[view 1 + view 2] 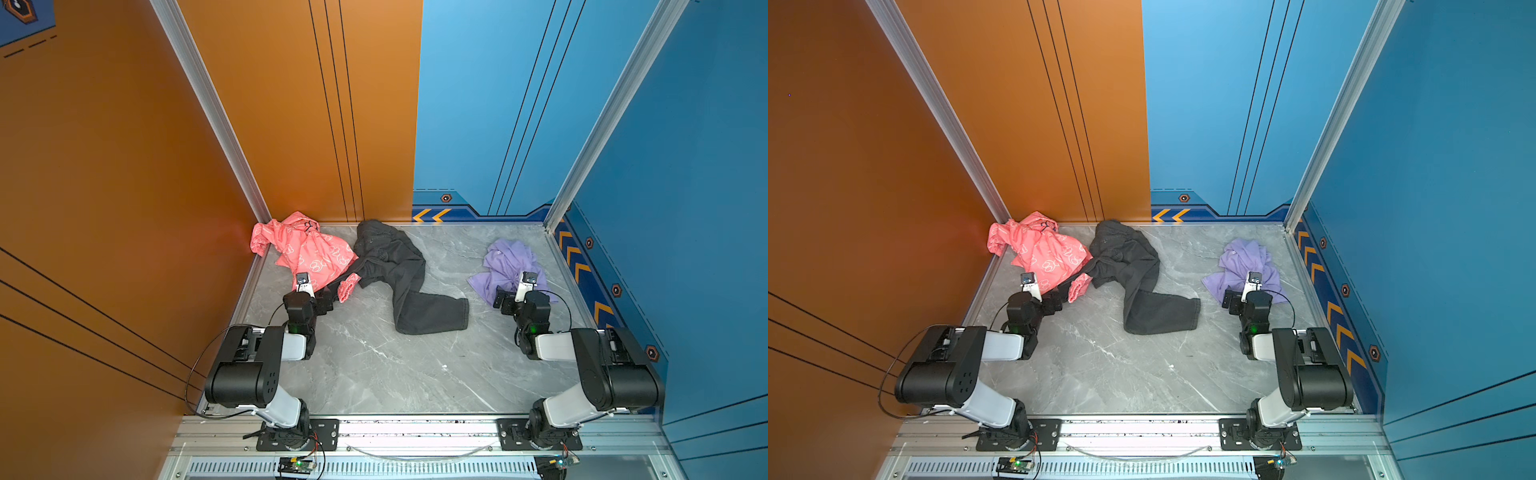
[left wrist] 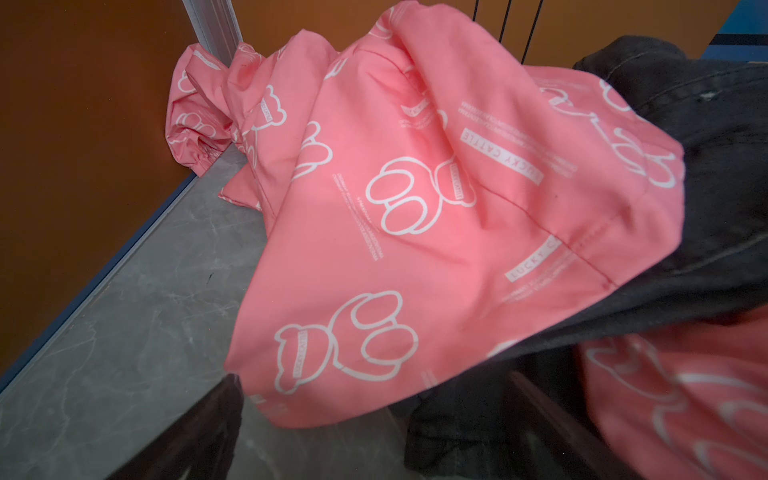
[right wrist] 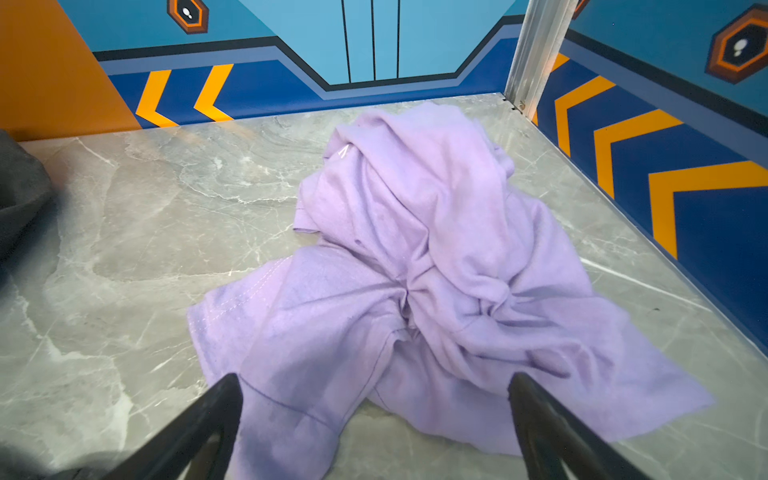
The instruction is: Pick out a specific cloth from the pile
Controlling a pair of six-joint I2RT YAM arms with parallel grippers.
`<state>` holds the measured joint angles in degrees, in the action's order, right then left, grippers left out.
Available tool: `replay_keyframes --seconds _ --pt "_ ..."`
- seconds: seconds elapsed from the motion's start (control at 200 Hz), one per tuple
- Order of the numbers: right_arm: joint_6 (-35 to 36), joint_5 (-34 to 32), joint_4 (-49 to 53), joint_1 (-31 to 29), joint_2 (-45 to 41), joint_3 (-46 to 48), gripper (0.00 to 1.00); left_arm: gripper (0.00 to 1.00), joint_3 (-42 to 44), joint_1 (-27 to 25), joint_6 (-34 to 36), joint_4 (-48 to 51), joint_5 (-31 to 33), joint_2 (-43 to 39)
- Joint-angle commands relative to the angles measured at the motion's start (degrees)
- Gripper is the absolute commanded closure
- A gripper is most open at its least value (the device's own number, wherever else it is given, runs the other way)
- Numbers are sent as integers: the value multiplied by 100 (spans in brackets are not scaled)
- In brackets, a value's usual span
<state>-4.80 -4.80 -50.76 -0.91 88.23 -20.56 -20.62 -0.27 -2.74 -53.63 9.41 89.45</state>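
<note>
Grey marble-look counter [image 1: 374, 374] inside a booth, orange walls on one side and blue on the other. I'm placing everything off the dark grey trousers [image 1: 399, 274] sprawled mid-counter.

Closest in, both arms are mounted on the rail at the near side of the trousers, one off to each side. The left tool [image 1: 326, 300] sits just left of the trouser leg, right up against a pink cuff. In the left wrist view its fingers look spread wide, with pink and dark fabric lying between them, and I can't make out a pinch on anything. The right tool [image 3: 374, 378] is well to the right of the trousers, jaws wide apart and released. Its fingers [image 3: 220, 403] straddle the near edge of the cloth [image 3: 415, 257] without clamping it.

That cloth, the plain lavender one, lies crumpled on the counter well to the right of the trousers and not touching them. It's toward the far right corner, by the chevron-striped blue wall [image 3: 665, 166].

On the left of the trousers, the pink garment [image 2: 395, 187] with white outline prints overlaps them, so those two make up the pile [image 1: 357, 266]. The pink one's far end is bunched into the far left corner against the orange wall [image 1: 124, 166].
</note>
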Motion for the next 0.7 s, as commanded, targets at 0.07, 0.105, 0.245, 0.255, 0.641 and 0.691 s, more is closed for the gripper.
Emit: replay_keyframes --seconds 0.07,0.105,0.245,0.255,0.641,0.691 --pt "119 -172 -138 -42 37 -74 0 2 -51 -122 293 -75 -42 23" --pt "117 -171 -142 -43 37 -69 0 2 -57 -139 329 -60 -82 28" --pt "112 -178 -146 -45 37 -71 0 2 -47 -236 415 -69 6 27" --pt "118 -179 -145 -42 37 -69 0 2 -47 -234 415 -69 10 26" --pt "112 -173 -135 -46 37 -80 0 2 -143 -140 370 59 -194 52" --pt "117 -172 -135 -42 37 -80 0 2 -127 -140 370 63 -196 39"
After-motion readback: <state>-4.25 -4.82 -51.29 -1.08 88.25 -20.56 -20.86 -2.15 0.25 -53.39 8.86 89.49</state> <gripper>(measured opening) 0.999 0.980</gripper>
